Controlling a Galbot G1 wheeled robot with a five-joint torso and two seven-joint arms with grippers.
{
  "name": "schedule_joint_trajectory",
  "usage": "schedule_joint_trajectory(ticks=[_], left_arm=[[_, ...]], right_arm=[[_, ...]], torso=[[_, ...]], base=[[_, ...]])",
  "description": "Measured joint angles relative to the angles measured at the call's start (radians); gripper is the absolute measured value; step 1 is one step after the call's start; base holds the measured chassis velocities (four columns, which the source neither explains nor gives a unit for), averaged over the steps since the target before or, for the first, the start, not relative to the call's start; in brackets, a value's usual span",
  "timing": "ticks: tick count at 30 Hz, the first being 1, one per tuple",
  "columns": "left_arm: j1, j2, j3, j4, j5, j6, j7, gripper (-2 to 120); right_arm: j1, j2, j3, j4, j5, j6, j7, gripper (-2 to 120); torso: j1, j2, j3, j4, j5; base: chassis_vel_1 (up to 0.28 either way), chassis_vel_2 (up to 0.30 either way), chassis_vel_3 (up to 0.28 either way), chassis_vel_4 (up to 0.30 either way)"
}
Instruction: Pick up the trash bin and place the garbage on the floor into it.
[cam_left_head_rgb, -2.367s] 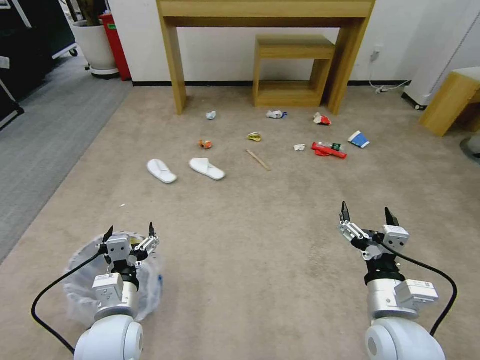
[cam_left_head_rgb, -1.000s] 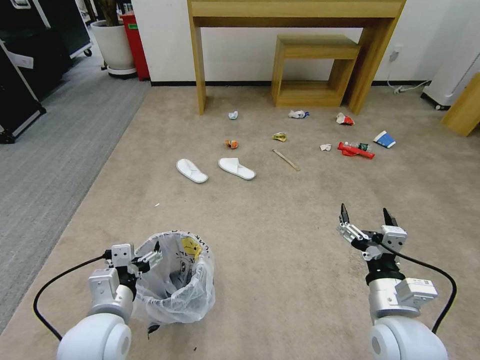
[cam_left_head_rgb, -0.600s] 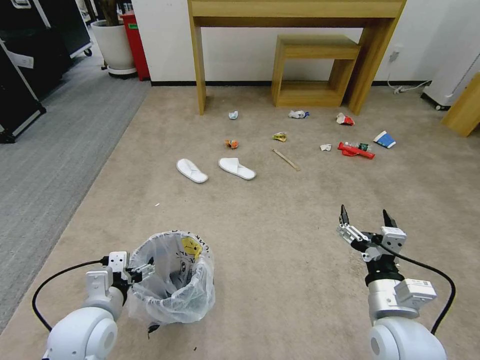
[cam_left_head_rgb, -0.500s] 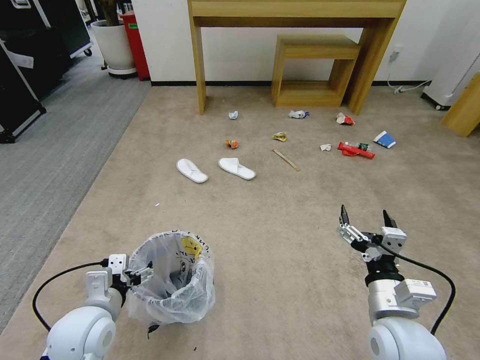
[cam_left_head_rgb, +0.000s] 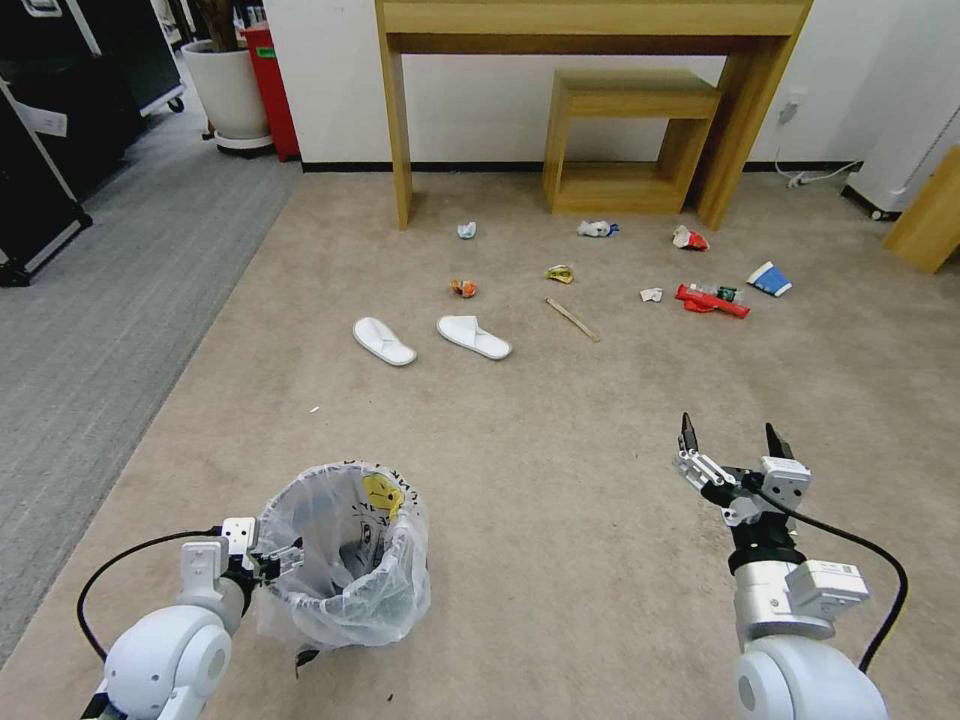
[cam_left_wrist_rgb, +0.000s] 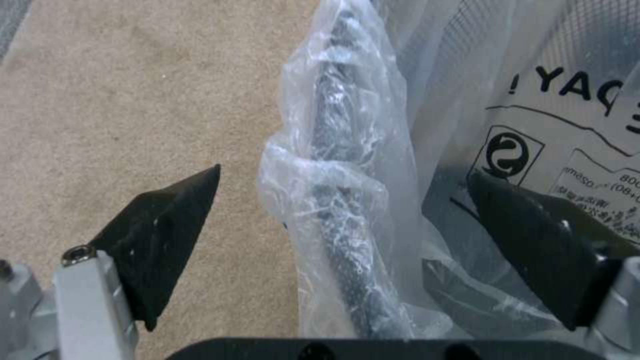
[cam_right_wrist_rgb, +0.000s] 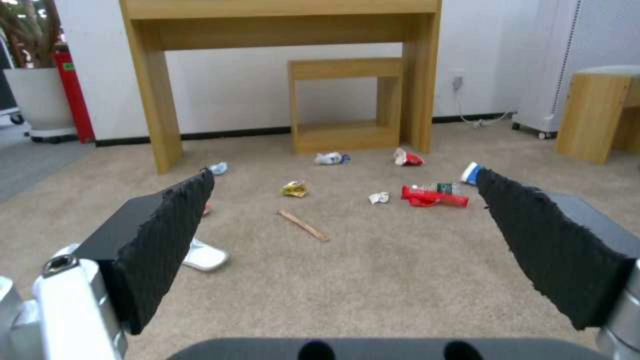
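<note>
Left gripper (cam_left_head_rgb: 268, 556) lowered, spread astride trash bin (cam_left_head_rgb: 345, 560) rim, right gripper (cam_left_head_rgb: 731, 444) raised, agape

We read black letters "PAY" with exclamation mark, mirrored, on trash bin (cam_left_wrist_rgb: 567, 125) liner; smaller print below illegible.

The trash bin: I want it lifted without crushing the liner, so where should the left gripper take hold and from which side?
Best grip looks like the rim of the trash bin, at the side nearest the left gripper, coming in slanted downward from the robot's left. The left wrist view shows its open fingers straddling the bag-wrapped rim, one outside, one inside. The round body seems too wide to span.
</note>
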Motion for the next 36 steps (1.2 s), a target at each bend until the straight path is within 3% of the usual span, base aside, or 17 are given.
schedule_joint_trajectory(ticks=[10,16,20,24,28,36], left_arm=[[-0.018,0.0,0.017,0.033,-0.003,0.0,0.0,80],[-0.026,-0.003,0.021,0.048,-0.011,-0.002,-0.001,53],[-0.026,-0.003,0.022,0.049,-0.012,-0.002,0.0,45],[-0.022,-0.001,0.019,0.05,-0.009,-0.003,0.005,25],[-0.022,-0.002,0.02,0.049,-0.009,-0.006,0.012,11],[-0.021,-0.007,0.026,0.057,0.007,-0.013,0.022,8]], right_arm=[[0.01,0.003,-0.003,-0.014,0.0,0.002,0.0,100],[0.021,0.001,-0.002,-0.023,0.002,0.004,0.001,100],[0.023,0.001,-0.002,-0.024,0.003,0.004,0.001,100],[0.023,0.002,-0.002,-0.025,0.003,0.006,0.001,100],[0.023,0.001,-0.003,-0.025,0.003,0.006,0.001,100],[0.019,-0.002,-0.002,-0.025,0.007,0.003,0.002,100]], torso=[[0.0,0.0,0.0,0.0,0.0001],[0.0,0.0,0.0,0.0,0.0003],[0.0,0.0,0.0,0.0,0.0003],[0.0,0.0,0.0,0.0001,0.0003],[0.0,0.0,0.0,0.0,0.0004],[0.0,0.0,0.0,0.0003,0.0009]], base=[[0.0,0.0,0.0,0.0],[0.0,0.0,0.0,0.0],[0.0,0.0,0.0,0.0],[0.0,0.0,0.0,0.0],[0.0,0.0,0.0,0.0],[0.0,0.0,0.0,0.0]])
